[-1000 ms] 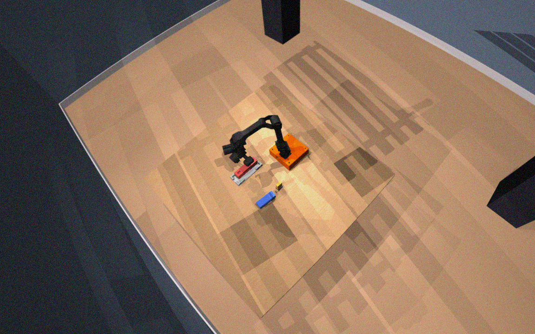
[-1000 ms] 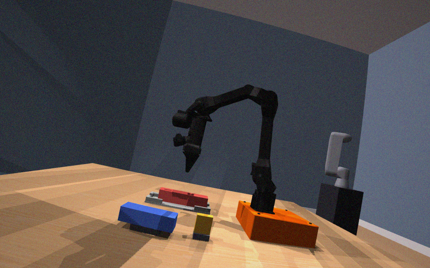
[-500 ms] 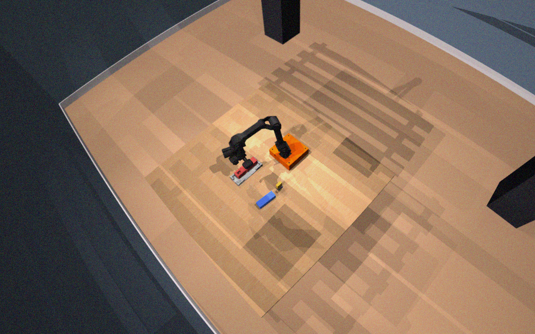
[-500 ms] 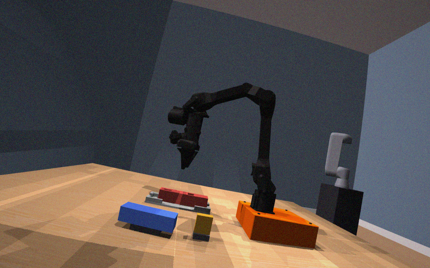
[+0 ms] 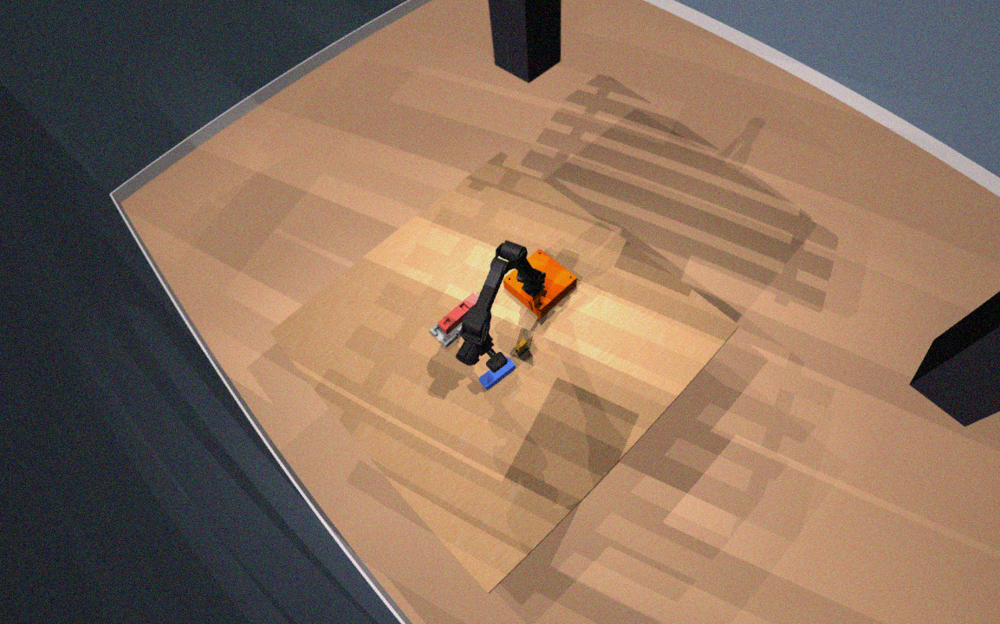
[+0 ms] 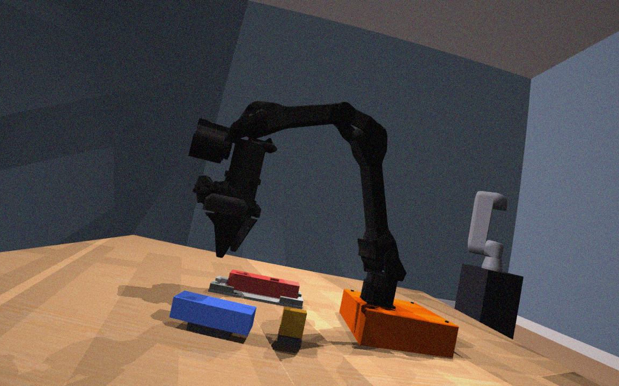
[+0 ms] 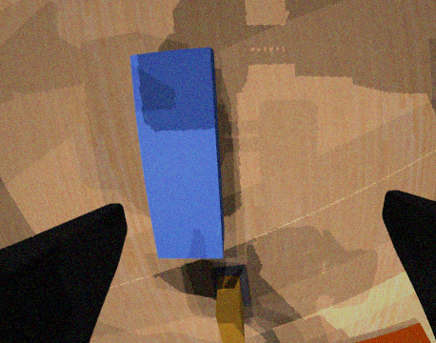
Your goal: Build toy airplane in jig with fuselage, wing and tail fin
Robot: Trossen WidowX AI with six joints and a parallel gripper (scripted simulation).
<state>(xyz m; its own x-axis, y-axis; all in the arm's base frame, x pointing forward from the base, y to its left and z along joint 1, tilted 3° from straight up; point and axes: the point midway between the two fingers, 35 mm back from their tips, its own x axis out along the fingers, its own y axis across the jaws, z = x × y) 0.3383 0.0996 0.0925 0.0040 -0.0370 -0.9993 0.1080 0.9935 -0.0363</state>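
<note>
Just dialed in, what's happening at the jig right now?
The red fuselage lies in the grey cradle, with nothing fitted on top. The gripper hangs above the table, jaws wide and holding nothing, over the blue wing. The wing and the yellow tail fin rest on the table apart from the jig, untouched, near the orange base. Picking up the wing looks like the likely next move.

Around me, dark blue-grey walls [image 6: 110,119] are closing in under a brownish ceiling [image 6: 446,28]. Patchy shadows are lying across the pale wooden table top [image 5: 721,504]. A black pedestal [image 6: 489,297] is carrying a small white arm [image 6: 482,225] near the corner.
</note>
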